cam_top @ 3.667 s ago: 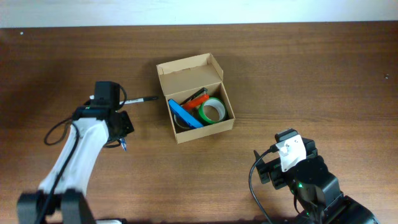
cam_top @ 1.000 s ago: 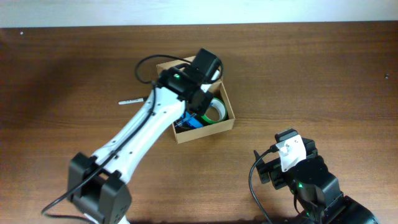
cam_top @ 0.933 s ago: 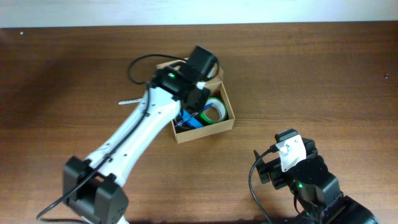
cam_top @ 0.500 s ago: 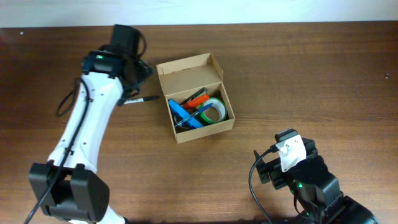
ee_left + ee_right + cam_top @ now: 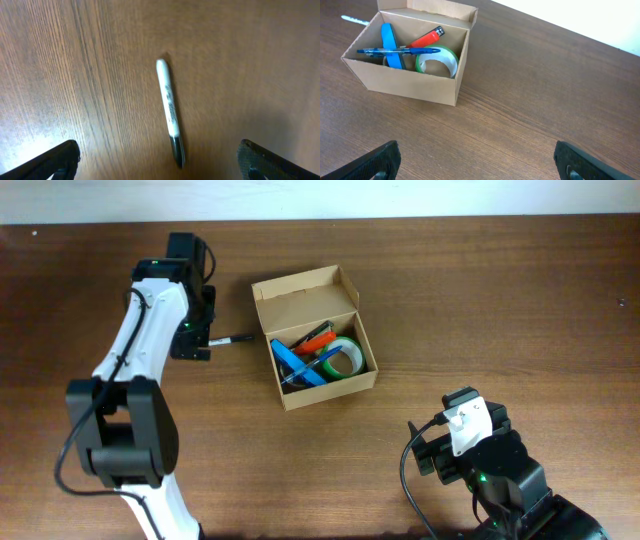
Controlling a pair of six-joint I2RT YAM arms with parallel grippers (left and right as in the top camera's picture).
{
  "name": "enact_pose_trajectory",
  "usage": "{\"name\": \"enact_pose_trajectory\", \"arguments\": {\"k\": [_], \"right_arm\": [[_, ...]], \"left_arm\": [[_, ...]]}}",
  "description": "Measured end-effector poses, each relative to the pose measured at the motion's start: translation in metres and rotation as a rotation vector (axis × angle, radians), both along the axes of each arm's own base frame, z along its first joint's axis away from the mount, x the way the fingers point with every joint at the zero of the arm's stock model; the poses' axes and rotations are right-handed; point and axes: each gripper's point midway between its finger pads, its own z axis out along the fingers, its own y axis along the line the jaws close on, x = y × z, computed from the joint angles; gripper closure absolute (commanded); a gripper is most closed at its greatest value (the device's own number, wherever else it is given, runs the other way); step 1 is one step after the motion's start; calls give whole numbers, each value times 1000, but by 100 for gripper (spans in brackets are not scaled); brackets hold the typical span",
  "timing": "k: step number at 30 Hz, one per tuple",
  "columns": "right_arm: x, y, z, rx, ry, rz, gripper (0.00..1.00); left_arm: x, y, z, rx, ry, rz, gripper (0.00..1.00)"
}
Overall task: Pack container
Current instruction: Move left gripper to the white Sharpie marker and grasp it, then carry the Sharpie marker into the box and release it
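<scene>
The small tan cardboard container (image 5: 330, 392) is set near the middle of the brown wooden bench (image 5: 500, 300), with its flap lid raised at 12 o'clock. A green tape roll (image 5: 437, 62) and a blue pen (image 5: 400, 50) are seen inside it. At its 9 o'clock a white marker with a black cap (image 5: 169, 107) is laid on the bench, and the left gripper (image 5: 195, 340) is hung over it with jaws spread wide and nothing pinched. The right gripper (image 5: 479, 162) is placed at 5 o'clock, jaws likewise spread.

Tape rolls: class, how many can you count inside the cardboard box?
2. One roll lies partly under a long blue object in the box; a green roll sits beside it. More may lie hidden underneath.
</scene>
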Motion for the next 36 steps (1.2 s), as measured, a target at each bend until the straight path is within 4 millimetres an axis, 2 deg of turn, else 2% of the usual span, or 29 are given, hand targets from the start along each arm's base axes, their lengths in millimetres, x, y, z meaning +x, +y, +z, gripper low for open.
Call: {"name": "enact_pose_trajectory", "arguments": {"k": [6, 8, 10, 11, 12, 17, 28, 33, 35, 36], "right_arm": [[0, 0, 0, 0, 0, 0, 1], [0, 0, 0, 0, 0, 0, 1], [0, 0, 0, -1, 0, 0, 1], [0, 0, 0, 0, 0, 0, 1], [0, 0, 0, 0, 0, 0, 1], [0, 0, 0, 0, 0, 0, 1], [0, 0, 0, 0, 0, 0, 1], [0, 0, 0, 0, 0, 0, 1], [0, 0, 0, 0, 0, 0, 1], [0, 0, 0, 0, 0, 0, 1]], "left_arm": [[16, 3, -29, -60, -10, 48, 0], [23, 1, -37, -73, -21, 48, 3], [26, -2, -45, -87, -18, 47, 9], [27, -3, -48, -94, -18, 47, 18], [27, -5, -52, -102, -12, 49, 23], [26, -7, -58, -116, 1, 55, 34], [24, -9, -69, -128, 25, 58, 37], [22, -14, -78, -154, 49, 56, 57], [22, -16, -79, -166, 50, 55, 70], [23, -16, -79, -170, 50, 56, 82]]}}
